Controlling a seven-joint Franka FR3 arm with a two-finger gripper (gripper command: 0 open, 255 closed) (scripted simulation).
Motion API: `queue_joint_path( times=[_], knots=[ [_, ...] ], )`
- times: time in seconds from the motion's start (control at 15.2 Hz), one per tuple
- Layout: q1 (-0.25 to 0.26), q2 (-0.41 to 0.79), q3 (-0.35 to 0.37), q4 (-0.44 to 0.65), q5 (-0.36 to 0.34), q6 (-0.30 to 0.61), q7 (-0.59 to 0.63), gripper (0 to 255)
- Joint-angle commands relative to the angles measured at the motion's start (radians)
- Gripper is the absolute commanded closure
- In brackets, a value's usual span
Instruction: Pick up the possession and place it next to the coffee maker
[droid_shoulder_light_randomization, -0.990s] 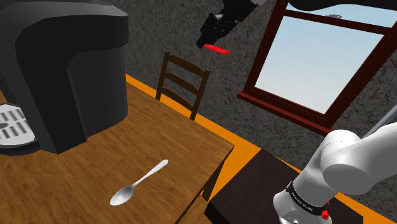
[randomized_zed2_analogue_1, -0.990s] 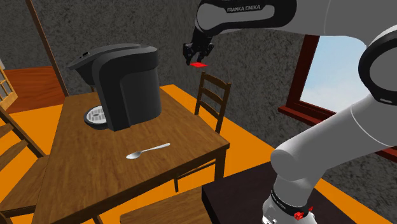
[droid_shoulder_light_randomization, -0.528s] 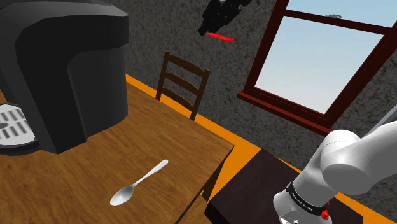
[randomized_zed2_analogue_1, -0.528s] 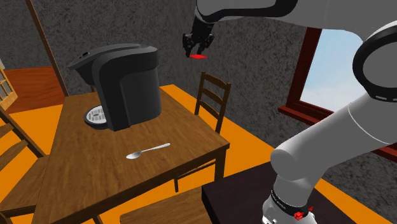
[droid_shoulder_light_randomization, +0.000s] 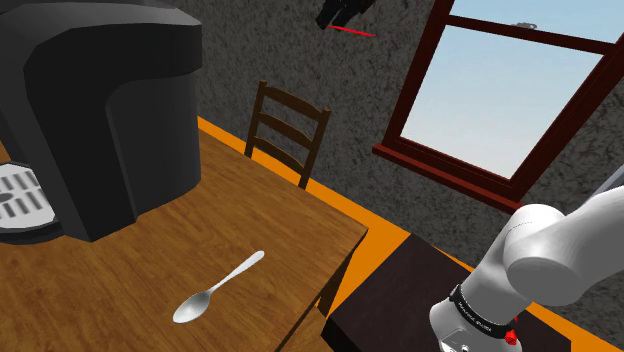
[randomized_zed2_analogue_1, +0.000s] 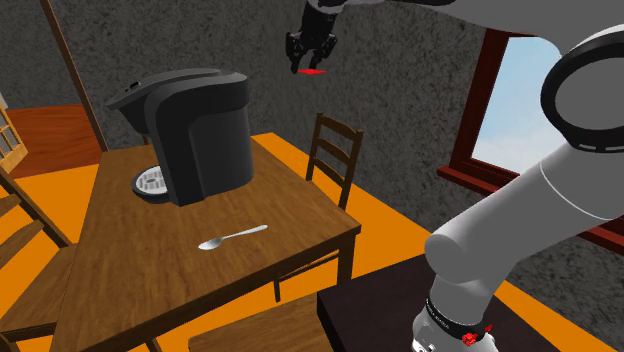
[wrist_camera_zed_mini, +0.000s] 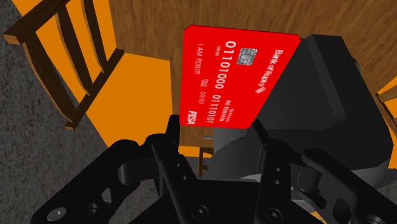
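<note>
**Rough grey walls, and a red card held high over the coffee maker**

Wood grain runs the length of the brown tabletop (randomized_zed2_analogue_1: 130, 260), which stands on an orange floor against speckled grey walls. On it sits the coffee maker (randomized_zed2_analogue_1: 190, 130), a bulky matt dark-grey block with a rounded overhanging head and a round perforated drip tray (randomized_zed2_analogue_1: 150, 182) at its foot. Nearer the robot's stand than the coffee maker lies a slim, shiny metal spoon (randomized_zed2_analogue_1: 232, 237), flat on the wood and well apart from the machine.

Well above the coffee maker's top, and off toward the chair side of it, hangs the black gripper (randomized_zed2_analogue_1: 311, 60). Its fingers (wrist_camera_zed_mini: 170, 135) stand well apart and pinch one short end of the red card (wrist_camera_zed_mini: 238, 73), a thin, stiff, glossy bank card with white print and a grey chip. The card's long axis runs straight out from the fingertips. In the shoulder view the card (droid_shoulder_light_randomization: 352, 32) shows as a thin red sliver. Looking along the fingers, the coffee maker's dark body lies just past the card's far corner, with bare tabletop beyond, so I judge the coming move to be a long descent toward the wood beside the machine.

Beyond the coffee maker's table edge stands a dark slatted wooden chair (randomized_zed2_analogue_1: 335, 155). Furthest over, a dark-red window frame (droid_shoulder_light_randomization: 445, 165) borders pale sky.
</note>
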Motion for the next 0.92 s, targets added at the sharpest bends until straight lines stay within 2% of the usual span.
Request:
queue_joint_path(
  times=[0.0, 0.46, 0.86],
  knots=[
    [-0.002, 0.014, 0.000, 0.040, -0.002, -0.027, 0.000, 255],
    [-0.010, 0.067, 0.006, 0.186, -0.013, -0.121, 0.002, 255],
    [-0.001, 0.170, 0.155, 0.302, -0.087, -0.145, 0.164, 255]
  ],
)
